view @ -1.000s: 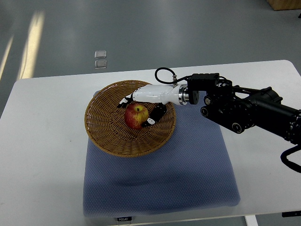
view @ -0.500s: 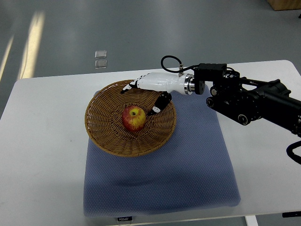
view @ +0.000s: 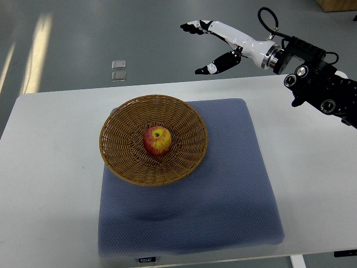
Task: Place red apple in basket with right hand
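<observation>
The apple (view: pixel 157 140) is red with a yellow patch near its stem. The basket (view: pixel 120 162) below and left of the hand is golden-brown woven wicker. The mat (view: pixel 223 190) is dusty blue with a fine dotted texture. The right hand (view: pixel 215 47) is white with black fingertips; the table (view: pixel 50 184) is plain white.

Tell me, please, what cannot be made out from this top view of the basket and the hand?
- Apple: its underside, hidden by its own body and the basket.
- Right hand: its arm is cut off by the right edge.
- Pad label at the front edge: too small to read.
- Left arm: out of frame.
</observation>
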`<state>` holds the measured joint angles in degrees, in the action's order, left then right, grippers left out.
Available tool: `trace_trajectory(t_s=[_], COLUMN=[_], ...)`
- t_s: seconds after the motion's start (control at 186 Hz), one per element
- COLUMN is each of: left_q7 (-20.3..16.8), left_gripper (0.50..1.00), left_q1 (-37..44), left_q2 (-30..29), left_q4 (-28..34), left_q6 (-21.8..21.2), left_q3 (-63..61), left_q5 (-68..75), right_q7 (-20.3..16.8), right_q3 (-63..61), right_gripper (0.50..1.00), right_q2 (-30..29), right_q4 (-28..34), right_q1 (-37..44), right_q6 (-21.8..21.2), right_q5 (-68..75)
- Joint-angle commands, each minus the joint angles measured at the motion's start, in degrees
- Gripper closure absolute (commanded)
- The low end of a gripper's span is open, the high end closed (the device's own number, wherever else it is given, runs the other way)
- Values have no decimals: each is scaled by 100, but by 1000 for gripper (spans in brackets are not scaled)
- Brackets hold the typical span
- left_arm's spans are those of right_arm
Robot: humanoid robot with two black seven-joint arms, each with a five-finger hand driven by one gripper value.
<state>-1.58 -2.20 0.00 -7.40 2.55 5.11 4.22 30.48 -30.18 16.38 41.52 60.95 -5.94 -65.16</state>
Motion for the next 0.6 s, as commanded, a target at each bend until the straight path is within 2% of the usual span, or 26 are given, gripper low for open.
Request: trace_trajectory(t_s=[0.0,0.134,0.183,0.188,0.253,0.597], left_q7=[0,0,0,0,0,0], left_gripper=[500,500,500,500,500,500], left_q1=[0,0,0,0,0,0], left_q2=[0,0,0,0,0,0], left_q4=[-7,2,2,2,2,-7], left_q6=[0,0,0,0,0,0], left_q3=[-2,-2,-2,-2,-2,-2], left_q5=[0,0,0,0,0,0], right_q7=[2,-33,-33,-33,-33,-25], right_q3=[-339,-560,-560,-560,-560,-568], right_gripper=[587,587,587,587,587,587], right_q2=[5,5,5,-12,-65,-144], right_q4=[-21,-83,-83,-213,-355,-575], right_q1=[-206,-435,-435,-514,-620,-1156], right_q6=[-4,58,58,162,234,234], right_q5=[970,2068,2069,2435,2763,4407])
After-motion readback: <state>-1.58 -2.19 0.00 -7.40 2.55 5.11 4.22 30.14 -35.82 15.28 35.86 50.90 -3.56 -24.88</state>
